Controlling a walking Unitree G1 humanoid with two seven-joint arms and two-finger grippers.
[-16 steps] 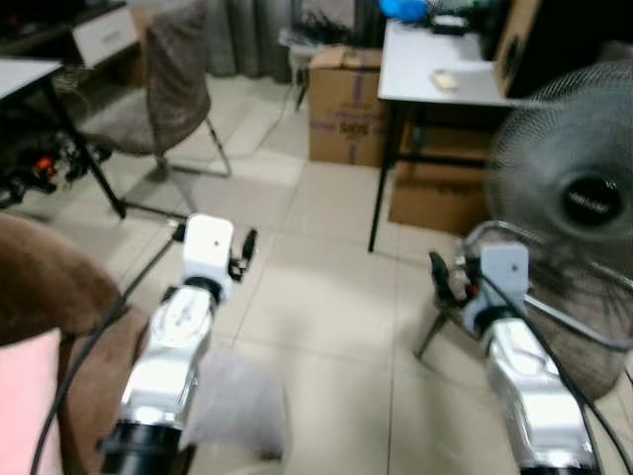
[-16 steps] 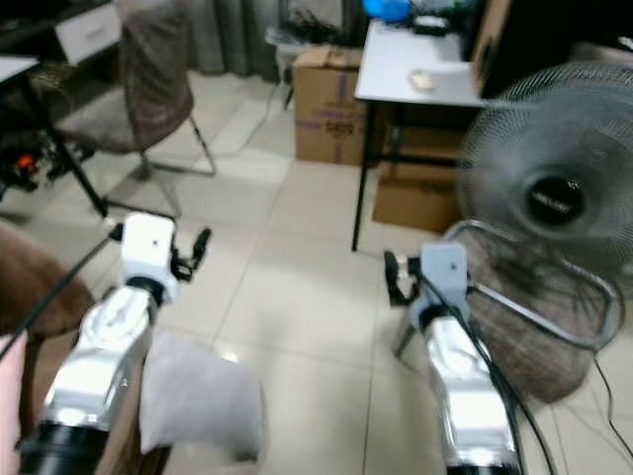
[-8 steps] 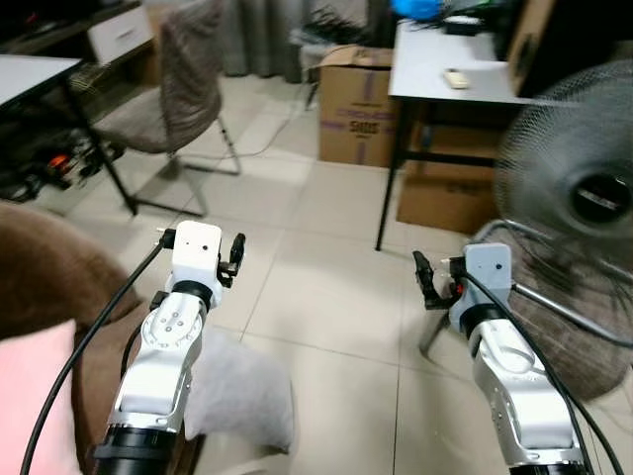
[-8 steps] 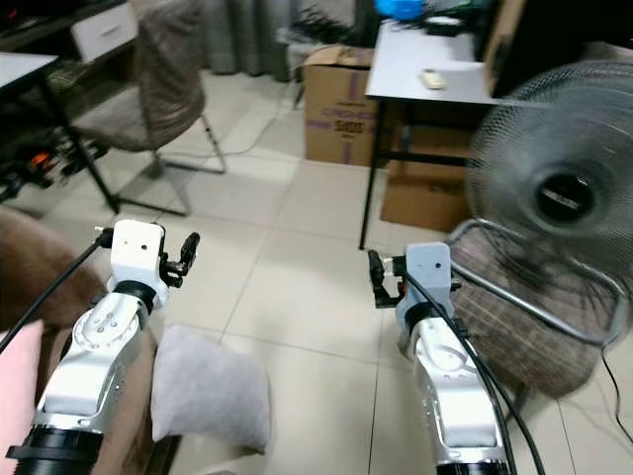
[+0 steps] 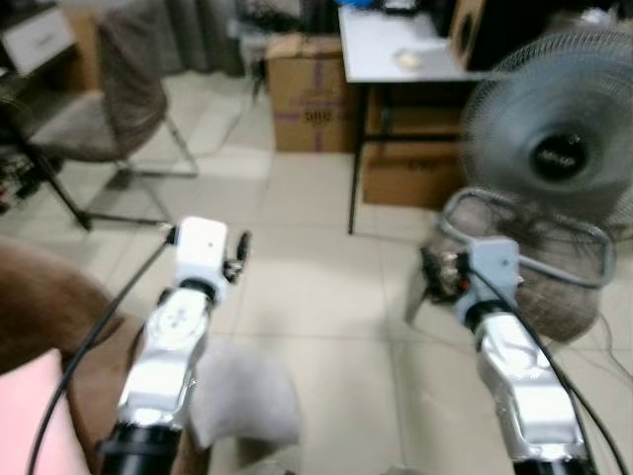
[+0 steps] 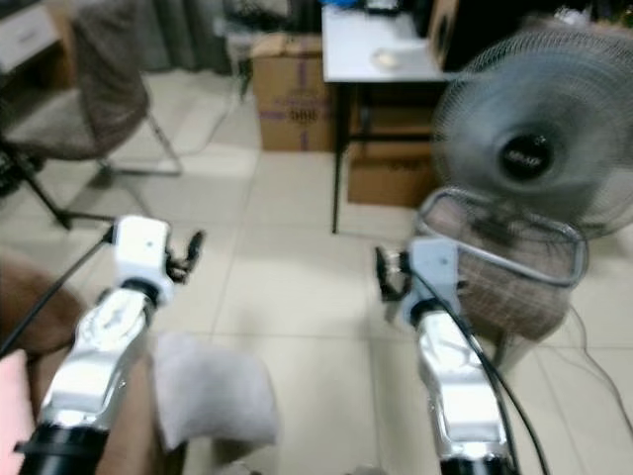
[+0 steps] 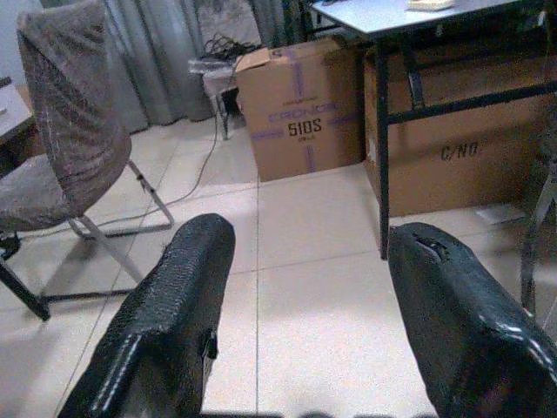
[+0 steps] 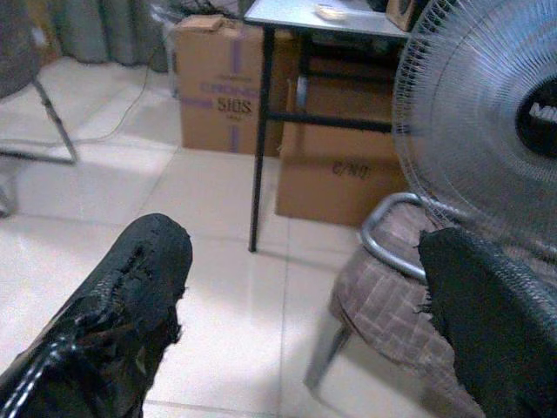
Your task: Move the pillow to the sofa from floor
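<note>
The left gripper hovers open near the soft, light pillow [image 6: 213,391], best pinched at a corner.

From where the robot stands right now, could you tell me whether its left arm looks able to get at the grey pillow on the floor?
Probably yes. The grey pillow lies on the tiles just beneath the left arm, beside the brown sofa, with nothing lying over it. The left gripper, jaws open, points forward past it, so the arm would need to lower and draw back.
</note>
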